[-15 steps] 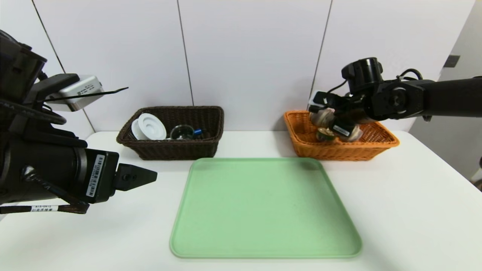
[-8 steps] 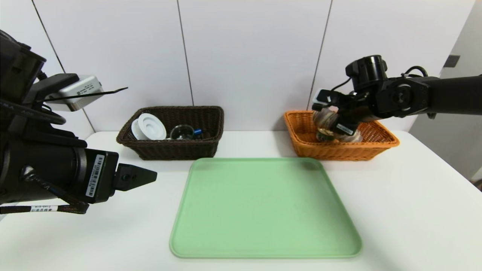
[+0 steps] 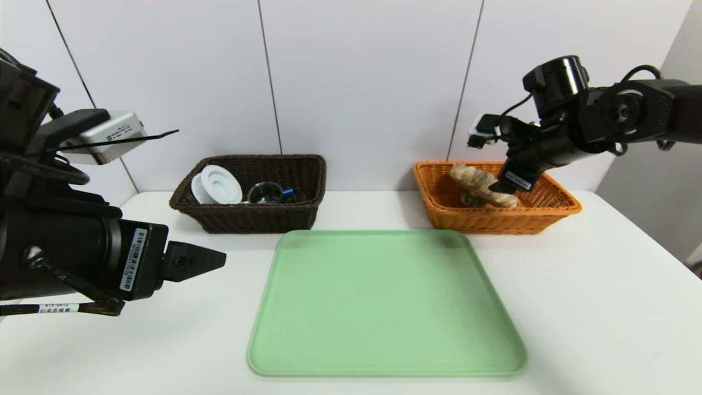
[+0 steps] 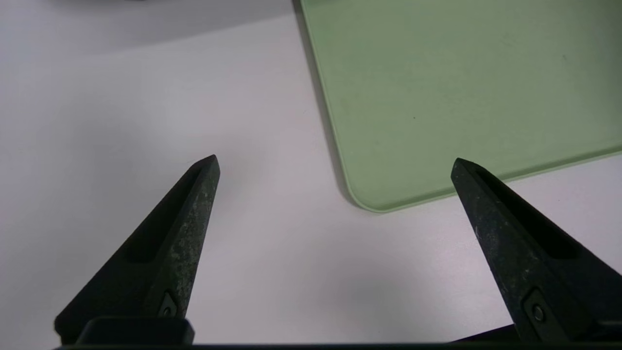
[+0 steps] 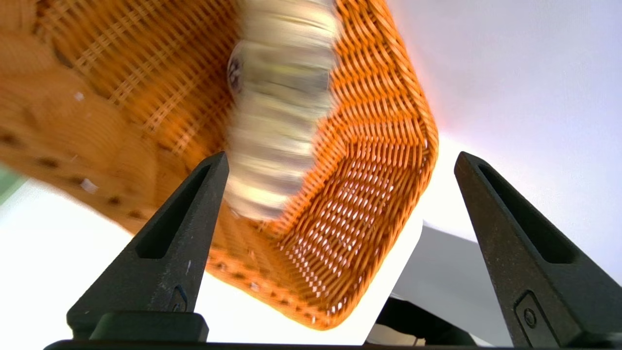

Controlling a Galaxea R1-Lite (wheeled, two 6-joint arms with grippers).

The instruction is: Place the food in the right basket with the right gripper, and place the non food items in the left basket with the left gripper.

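A robot's right pincer [image 5: 341,155], its fingers spread wide and gripping nothing, hangs over an orange wicker basket [image 3: 504,220] at the two o'clock position of a white tabletop [image 3: 581,307], seen from the robot's head. Inside the basket lies a long striped bread roll [image 3: 482,186], slanting from ten o'clock toward four o'clock, with a small round can [image 3: 471,199] partly hidden beside it, toward seven o'clock from the roll's middle. At eleven o'clock, a dark brown wicker basket [image 3: 258,218] holds a white ring-shaped dispenser [image 3: 221,185] at its nine o'clock end, a clear glass cup [image 3: 265,193] near the middle and a blue cap [image 3: 288,192] just beside the cup, toward three o'clock. The left pincer [image 4: 335,156], released and wide apart, hovers at nine o'clock, near a green tray [image 3: 386,302] at the tabletop's center.
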